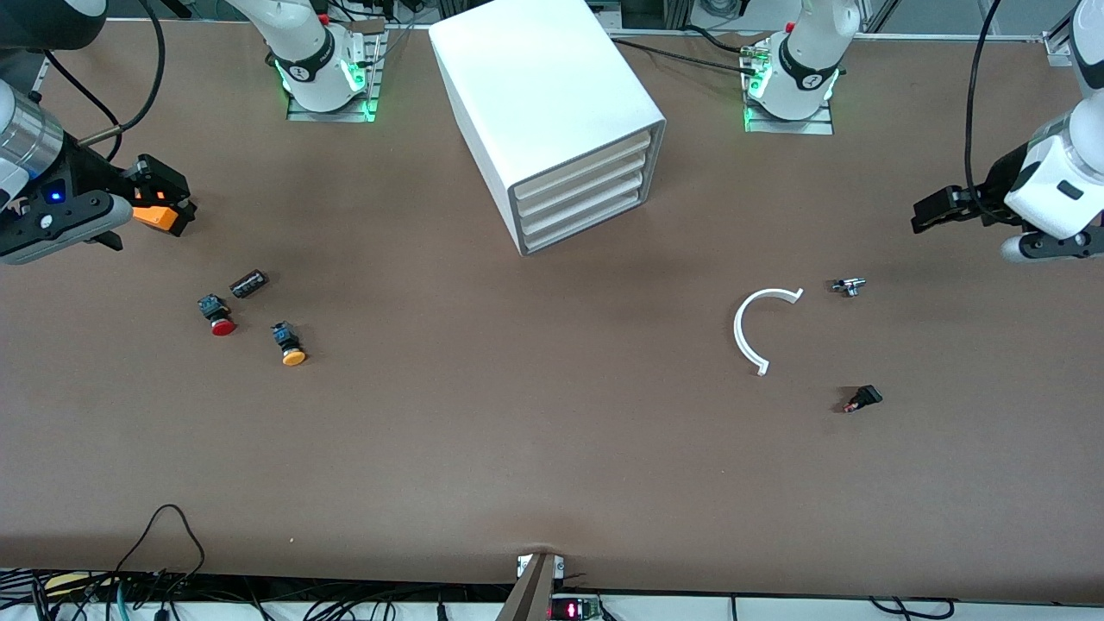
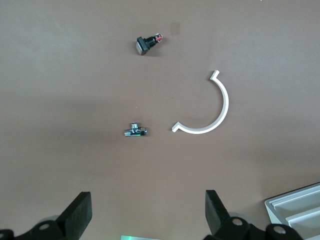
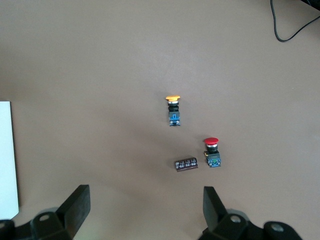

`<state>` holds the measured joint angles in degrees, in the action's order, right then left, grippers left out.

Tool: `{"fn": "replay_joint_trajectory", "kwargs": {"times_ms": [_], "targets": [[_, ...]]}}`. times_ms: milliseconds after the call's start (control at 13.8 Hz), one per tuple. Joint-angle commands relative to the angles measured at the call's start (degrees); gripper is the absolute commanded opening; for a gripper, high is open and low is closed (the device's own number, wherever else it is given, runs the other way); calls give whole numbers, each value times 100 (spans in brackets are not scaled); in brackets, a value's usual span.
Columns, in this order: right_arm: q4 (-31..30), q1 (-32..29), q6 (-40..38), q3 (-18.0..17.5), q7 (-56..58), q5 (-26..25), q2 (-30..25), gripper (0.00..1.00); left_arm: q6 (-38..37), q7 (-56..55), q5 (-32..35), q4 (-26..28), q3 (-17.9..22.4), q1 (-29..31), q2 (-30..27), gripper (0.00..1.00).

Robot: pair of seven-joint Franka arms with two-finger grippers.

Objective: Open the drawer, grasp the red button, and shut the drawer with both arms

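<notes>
Left gripper (image 1: 927, 216): jaws standing spread, holding nothing, hovering over the table (image 1: 535, 448) near the edge at the left arm's end.
Right gripper (image 1: 168, 205): jaws standing spread, holding nothing, hanging over the edge at the right arm's end.
Button (image 1: 217, 316): lying on its side toward the right arm's end, red cap facing the front edge, just beside a dark cylinder (image 1: 248, 283).
Orange-capped button (image 1: 289, 344): lying near it, closer to the front edge.
Drawer (image 1: 578, 178): sitting shut in the cabinet (image 1: 535, 95) by the edge where the bases are standing.
White arc (image 1: 755, 328): resting toward the left arm's end.
</notes>
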<state>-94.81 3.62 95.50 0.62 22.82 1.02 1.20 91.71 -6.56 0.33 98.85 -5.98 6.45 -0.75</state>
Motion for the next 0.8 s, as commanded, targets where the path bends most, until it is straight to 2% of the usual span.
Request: {"fn": "replay_joint_trajectory", "kwargs": {"times_ms": [0,725], "targets": [[182,42,-137,26,-67,-14,83,100,-82,268,143,90,123,-3,-215,100],[173,33,-102,26,-49,-6,83,100,295,630,160,-86,194,-3,-277,100]]}}
